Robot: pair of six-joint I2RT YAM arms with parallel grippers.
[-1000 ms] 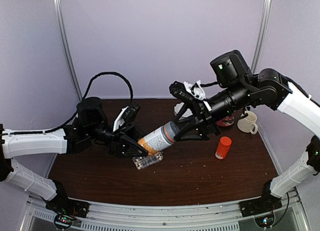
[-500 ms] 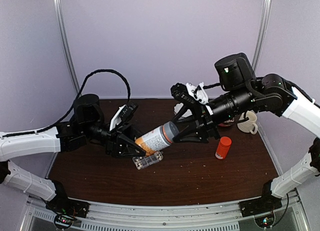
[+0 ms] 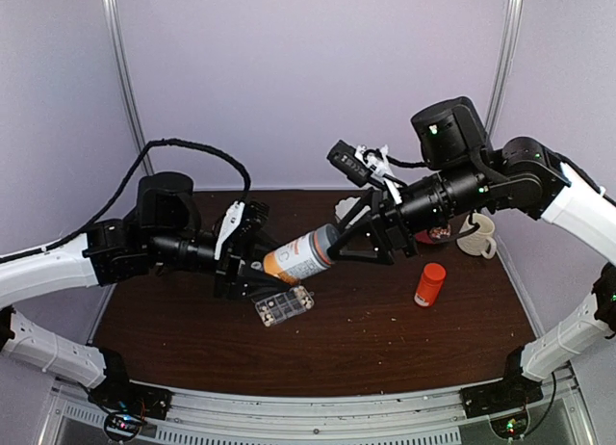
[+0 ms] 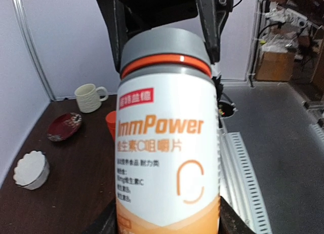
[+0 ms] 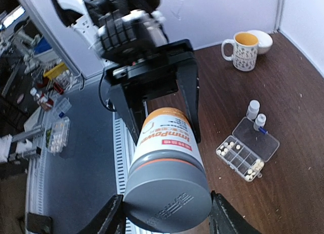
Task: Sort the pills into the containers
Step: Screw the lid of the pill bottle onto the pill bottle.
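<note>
A large white-and-orange bottle (image 3: 300,255) with a grey cap hangs tilted in the air between both arms. My left gripper (image 3: 252,262) is shut on its orange base, its fingers (image 4: 230,220) flanking the bottle (image 4: 167,143). My right gripper (image 3: 356,241) is shut on the grey cap (image 5: 169,193). Below on the table lies the containers box, a clear organizer (image 3: 283,307) with its lid open (image 5: 246,150). Small pale pills (image 5: 226,147) sit in its end compartments (image 5: 254,168); the middle ones look bare.
Two tiny white bottles (image 5: 253,109) stand beside the organizer. An orange bottle (image 3: 429,284), a mug (image 3: 476,235) and a red dish (image 3: 435,235) stand at the right. A white fluted bowl (image 3: 346,210) is at the back. A patterned mug (image 5: 242,50) stands beyond the left arm.
Both arms still hold the big bottle up over the organizer. The left arm has turned its gripper and the bottle sits more level. Both grips are unchanged.
</note>
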